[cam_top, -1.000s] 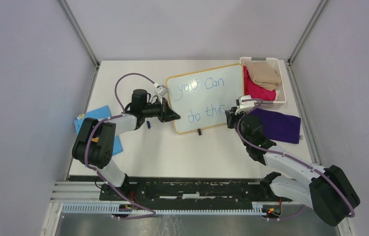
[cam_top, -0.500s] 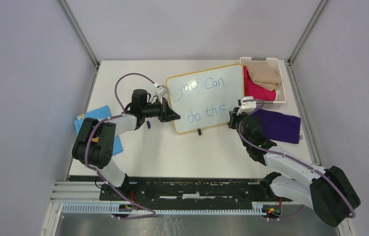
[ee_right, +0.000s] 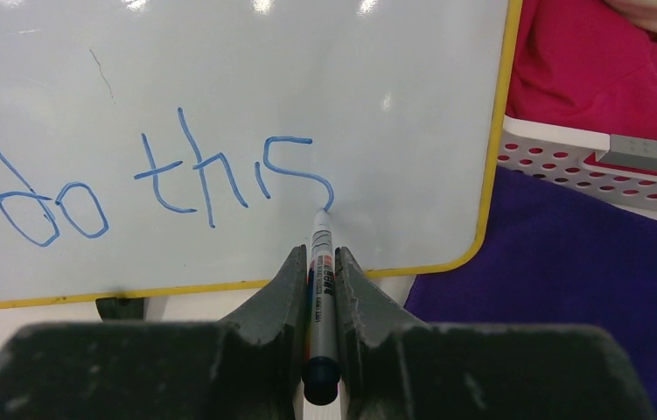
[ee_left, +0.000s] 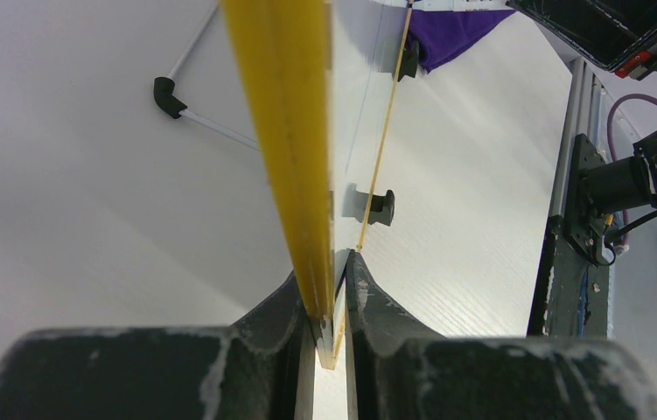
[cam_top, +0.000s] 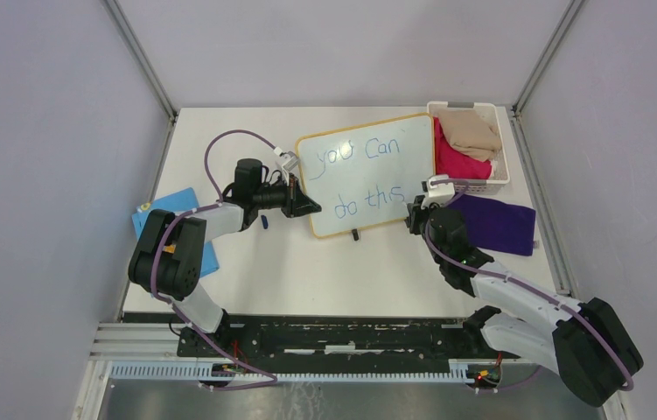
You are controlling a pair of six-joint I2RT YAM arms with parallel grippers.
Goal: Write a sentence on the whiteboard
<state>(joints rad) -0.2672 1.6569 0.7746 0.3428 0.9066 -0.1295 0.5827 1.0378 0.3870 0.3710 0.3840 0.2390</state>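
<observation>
Closing the final s [ee_right: 294, 172]: my right gripper [ee_right: 318, 258] clamps marker [ee_right: 320, 241], left gripper [ee_left: 329, 276] pinches board [ee_left: 281, 131] edge. Overpressing could tilt board, skewing stroke.

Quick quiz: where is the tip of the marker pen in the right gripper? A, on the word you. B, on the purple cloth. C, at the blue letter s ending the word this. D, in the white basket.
C: the white marker pen held in the right gripper ends at the tail of the blue letter s on the glossy white, yellow-framed whiteboard, in the right wrist view.
</observation>
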